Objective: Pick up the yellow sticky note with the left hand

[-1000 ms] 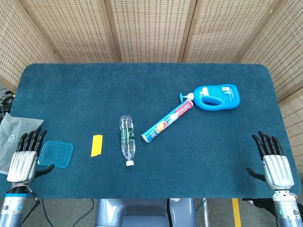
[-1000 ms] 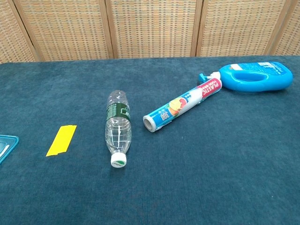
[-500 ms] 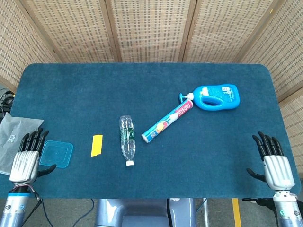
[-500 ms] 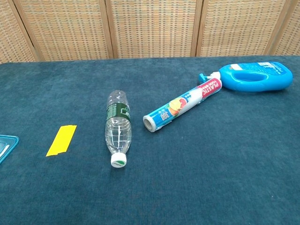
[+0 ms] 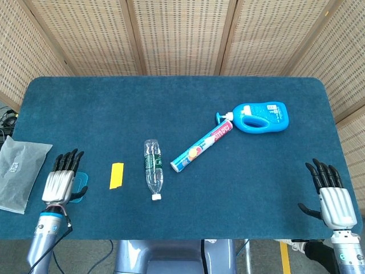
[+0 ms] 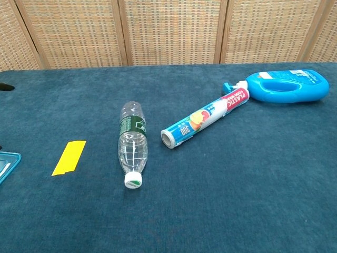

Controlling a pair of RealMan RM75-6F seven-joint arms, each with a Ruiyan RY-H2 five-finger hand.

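The yellow sticky note [image 5: 116,175] lies flat on the blue table, left of centre; the chest view shows the sticky note [image 6: 69,157] at the left. My left hand [image 5: 60,181] hovers a short way to the note's left, over a teal lid, fingers spread and holding nothing. In the chest view only a dark fingertip of it shows at the left edge. My right hand [image 5: 331,196] stays at the table's front right corner, fingers apart and empty, far from the note.
A clear plastic bottle [image 5: 153,169] lies just right of the note. Further right lie a plastic-wrap roll [image 5: 199,147] and a blue detergent bottle [image 5: 261,117]. A teal lid [image 5: 80,193] sits under my left hand; a grey bag [image 5: 17,172] overhangs the left edge.
My left hand has moved right and forward onto the table, now covering most of the teal lid and closer to the note. My right hand has barely moved.
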